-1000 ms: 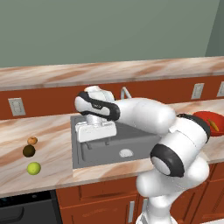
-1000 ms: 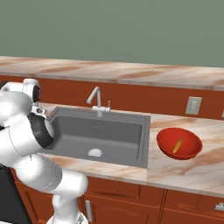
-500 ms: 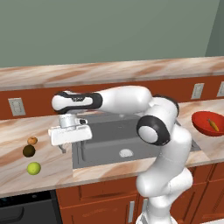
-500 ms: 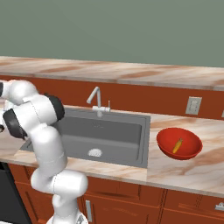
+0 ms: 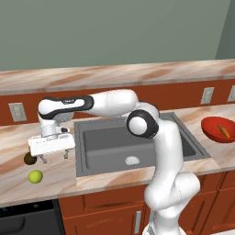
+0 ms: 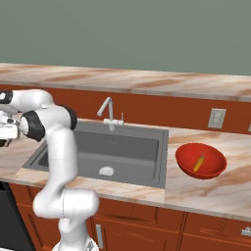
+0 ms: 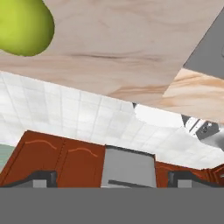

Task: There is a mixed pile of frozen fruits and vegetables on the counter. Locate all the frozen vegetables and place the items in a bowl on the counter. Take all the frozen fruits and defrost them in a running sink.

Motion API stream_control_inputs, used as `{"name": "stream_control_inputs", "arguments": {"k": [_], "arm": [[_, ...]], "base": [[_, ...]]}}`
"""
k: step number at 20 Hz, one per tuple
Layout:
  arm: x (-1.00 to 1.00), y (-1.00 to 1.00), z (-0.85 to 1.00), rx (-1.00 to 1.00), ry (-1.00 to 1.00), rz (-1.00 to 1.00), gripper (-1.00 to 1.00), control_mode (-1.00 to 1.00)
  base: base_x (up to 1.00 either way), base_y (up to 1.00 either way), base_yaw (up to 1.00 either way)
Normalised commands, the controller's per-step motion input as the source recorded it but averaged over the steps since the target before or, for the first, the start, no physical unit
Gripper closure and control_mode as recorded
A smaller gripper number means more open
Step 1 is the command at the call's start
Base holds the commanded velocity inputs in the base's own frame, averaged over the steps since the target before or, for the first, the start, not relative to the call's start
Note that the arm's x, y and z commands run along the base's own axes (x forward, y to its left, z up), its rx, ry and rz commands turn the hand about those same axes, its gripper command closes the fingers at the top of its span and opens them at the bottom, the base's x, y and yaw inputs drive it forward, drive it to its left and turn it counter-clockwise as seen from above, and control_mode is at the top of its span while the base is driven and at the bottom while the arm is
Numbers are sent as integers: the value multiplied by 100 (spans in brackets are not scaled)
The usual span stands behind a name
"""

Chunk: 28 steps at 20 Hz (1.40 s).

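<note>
The left base view looks forward and down from behind the arm's left side onto the counter (image 5: 101,176), with the sink (image 5: 114,147) near the middle and the red bowl (image 5: 219,131) at the right edge. The right base view faces the same sink (image 6: 122,152) and bowl (image 6: 201,161) from the other side. The hand view sits close above the counter (image 7: 131,48), a yellow-green ball (image 7: 24,26) at its top left corner
</note>
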Motion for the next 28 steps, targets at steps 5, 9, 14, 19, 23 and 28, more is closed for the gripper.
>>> {"name": "stream_control_inputs", "arguments": {"k": [5, 9, 14, 19, 23, 28], "arm": [[41, 58, -2, -7, -16, -10, -100, -100], [28, 41, -2, -3, -40, -13, -100, -100], [24, 20, -2, 0, -34, -11, -100, -100], [36, 0, -6, 2, -11, 1, -100, -100], [8, -19, -31, 22, -39, -2, -100, -100], [4, -7, -30, 25, -23, -5, -100, -100]], "base": [[0, 0, 0], [0, 0, 0], [0, 0, 0], [0, 0, 0], [0, 0, 0], [0, 0, 0]]}}
